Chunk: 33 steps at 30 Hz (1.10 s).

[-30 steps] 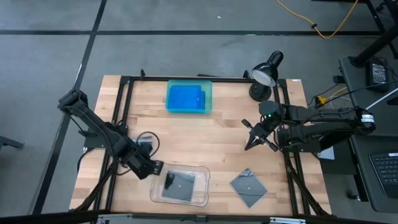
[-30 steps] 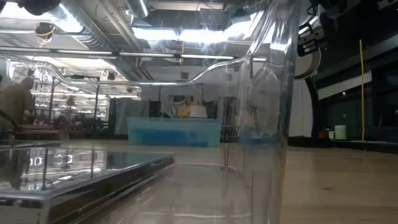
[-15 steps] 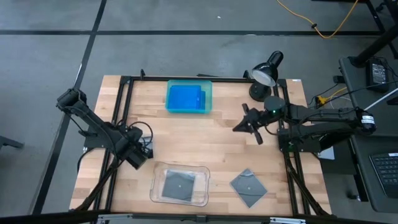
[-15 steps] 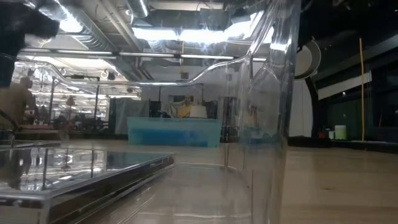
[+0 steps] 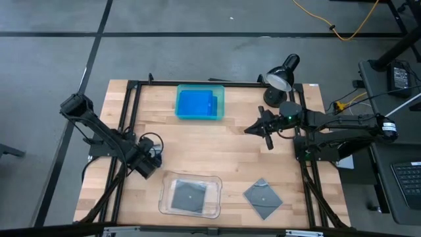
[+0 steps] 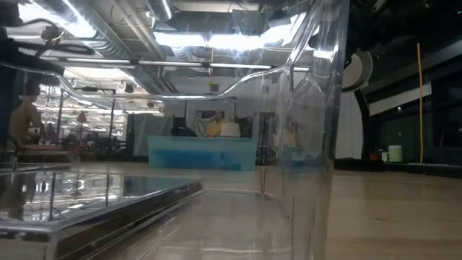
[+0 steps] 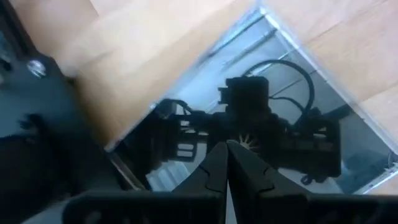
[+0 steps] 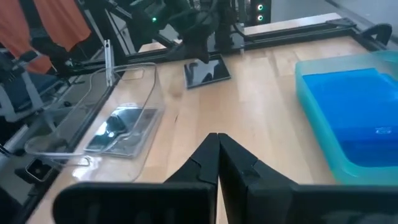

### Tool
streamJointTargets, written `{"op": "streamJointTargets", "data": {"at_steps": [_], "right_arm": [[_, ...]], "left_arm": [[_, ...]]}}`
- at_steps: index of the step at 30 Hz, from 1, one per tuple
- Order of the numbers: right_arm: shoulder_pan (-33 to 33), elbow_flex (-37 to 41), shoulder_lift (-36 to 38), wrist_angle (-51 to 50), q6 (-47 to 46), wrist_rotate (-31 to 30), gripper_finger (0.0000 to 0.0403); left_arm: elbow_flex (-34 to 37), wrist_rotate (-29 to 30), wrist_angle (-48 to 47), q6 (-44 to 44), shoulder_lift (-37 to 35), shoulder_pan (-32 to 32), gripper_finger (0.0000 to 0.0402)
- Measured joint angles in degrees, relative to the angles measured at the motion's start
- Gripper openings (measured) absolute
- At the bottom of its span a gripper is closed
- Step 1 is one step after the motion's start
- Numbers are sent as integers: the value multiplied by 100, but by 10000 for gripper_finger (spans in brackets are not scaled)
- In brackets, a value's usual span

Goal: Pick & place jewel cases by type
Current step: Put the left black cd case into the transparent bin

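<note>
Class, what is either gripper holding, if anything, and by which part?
Nothing: the left gripper and the right gripper are both shut with nothing between their fingers.

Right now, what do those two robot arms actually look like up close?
Both arms are black, thin and jointed. The left arm has a black cable looping by its gripper. The right arm shows a small green light near its gripper. Each gripper ends in two dark, tapered fingers that narrow to a point.
</note>
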State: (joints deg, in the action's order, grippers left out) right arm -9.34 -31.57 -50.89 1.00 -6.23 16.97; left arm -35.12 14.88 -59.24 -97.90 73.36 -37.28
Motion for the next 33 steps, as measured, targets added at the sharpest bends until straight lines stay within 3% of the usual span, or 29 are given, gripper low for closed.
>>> {"op": "streamJointTargets", "data": {"at_steps": [5,12,27,33], "right_arm": [[-4,0,0,-3,231,-2,10],[-235,0,-15,-30,352,5,10],[-1298,0,-15,-376,936,1160,10],[-1430,0,-15,-510,976,1222,10]], "left_arm": [[385,-314,833,-128,0,128,2],[551,-257,1505,-61,-17,796,2],[593,-221,3789,2591,100,3240,1],[586,-774,5083,3459,575,3928,1]]}}
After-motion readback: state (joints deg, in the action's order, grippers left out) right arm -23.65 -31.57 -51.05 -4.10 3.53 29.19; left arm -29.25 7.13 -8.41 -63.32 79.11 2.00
